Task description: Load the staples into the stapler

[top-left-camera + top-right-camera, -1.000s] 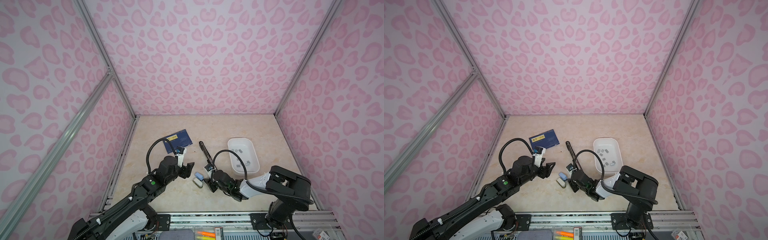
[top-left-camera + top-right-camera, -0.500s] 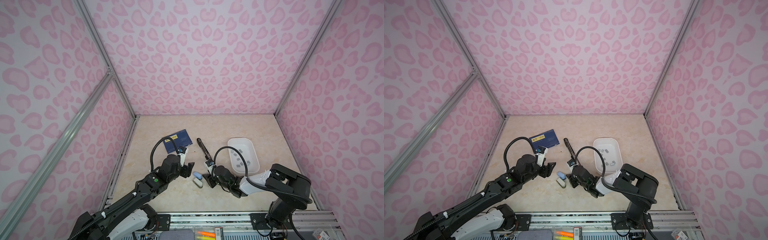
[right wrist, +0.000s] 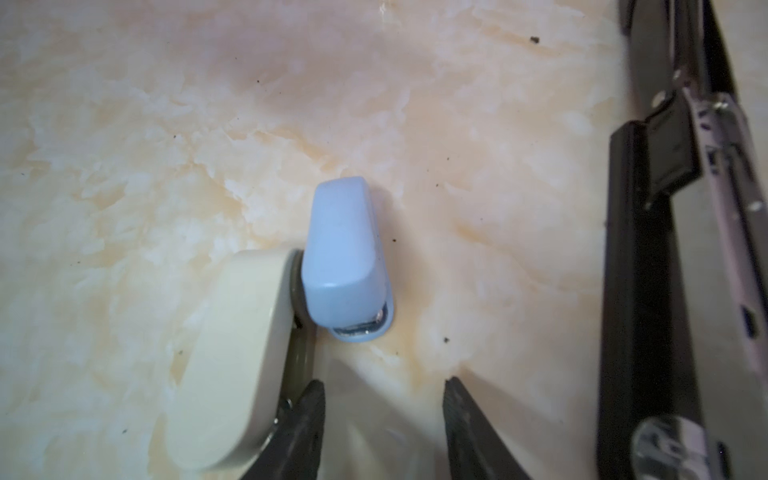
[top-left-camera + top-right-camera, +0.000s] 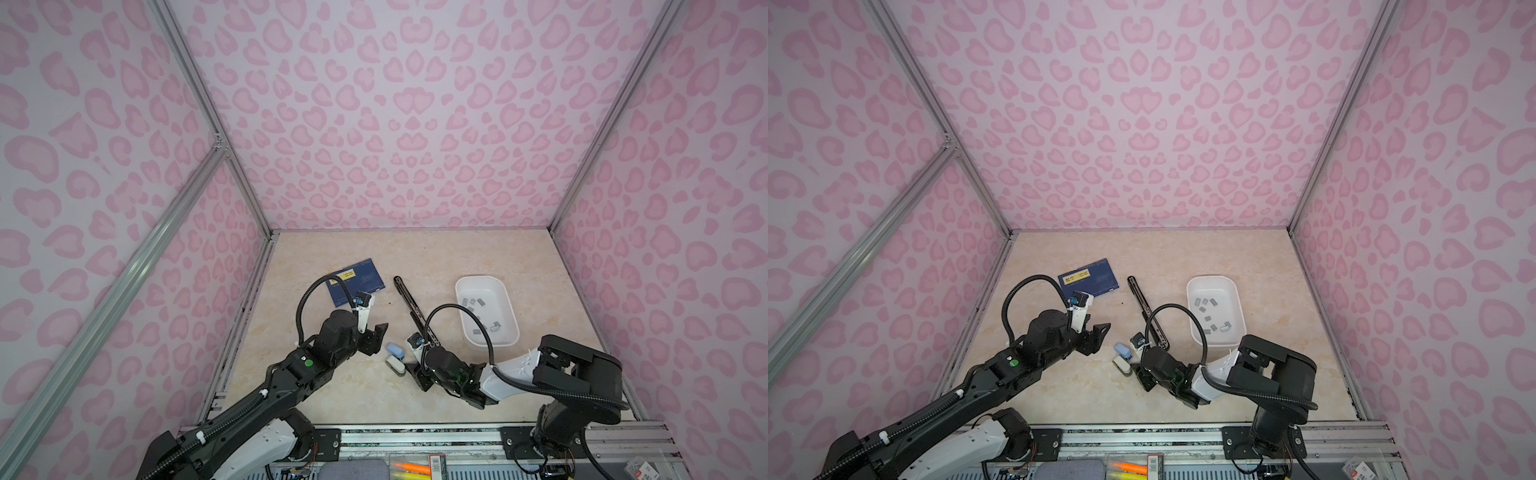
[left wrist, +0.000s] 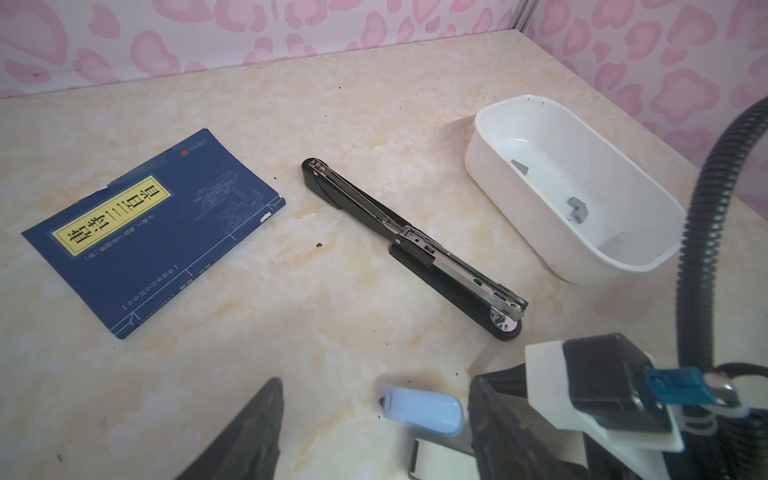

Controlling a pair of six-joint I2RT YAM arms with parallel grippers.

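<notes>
A long black stapler (image 4: 413,309) (image 5: 411,245) lies opened flat mid-table, its metal channel up. The staples (image 4: 478,301) (image 5: 577,210) are small grey strips in the white tray (image 4: 512,309). A small blue stapler (image 4: 395,350) (image 3: 345,257) and a small cream stapler (image 4: 395,365) (image 3: 232,353) lie touching each other. My left gripper (image 4: 376,340) (image 5: 374,436) is open beside them on the left, with nothing between its fingers. My right gripper (image 4: 415,370) (image 3: 382,386) is open and empty just to the front right of the blue one, with one finger against the cream stapler.
A blue book (image 4: 357,280) (image 5: 153,232) lies flat at the back left of the table. The tray's wall (image 5: 519,208) stands just right of the black stapler. Pink patterned walls enclose the table on three sides.
The left arm has barely moved and its gripper stays by the small staplers. The right gripper has shifted slightly towards them. Both stay open.
</notes>
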